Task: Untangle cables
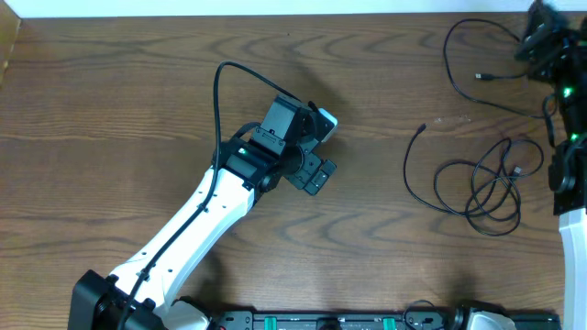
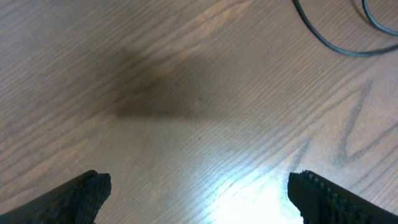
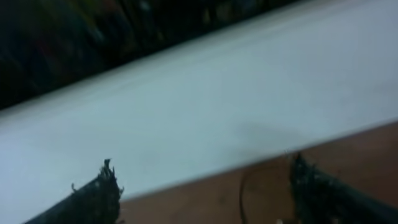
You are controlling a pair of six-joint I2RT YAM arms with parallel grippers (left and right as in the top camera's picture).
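Under me spreads a brown wooden table (image 1: 110, 110), its dark grain running in long lines and broad swirls. Along its far edge I see a narrow white strip (image 1: 275, 7). In the left wrist view a bright glare (image 2: 249, 199) lies on the wood and a soft dark shadow (image 2: 155, 93) sits farther out. In the right wrist view a wide pale band (image 3: 199, 112), blurred, stands beyond the table's edge, with a dark area (image 3: 93, 37) above it that I cannot make out

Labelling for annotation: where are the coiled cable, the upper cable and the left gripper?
coiled cable (image 1: 484, 188): overhead, crossing loops.
upper cable (image 1: 448, 55): overhead, left bend.
left gripper (image 2: 199, 186): left wrist, between open fingers.
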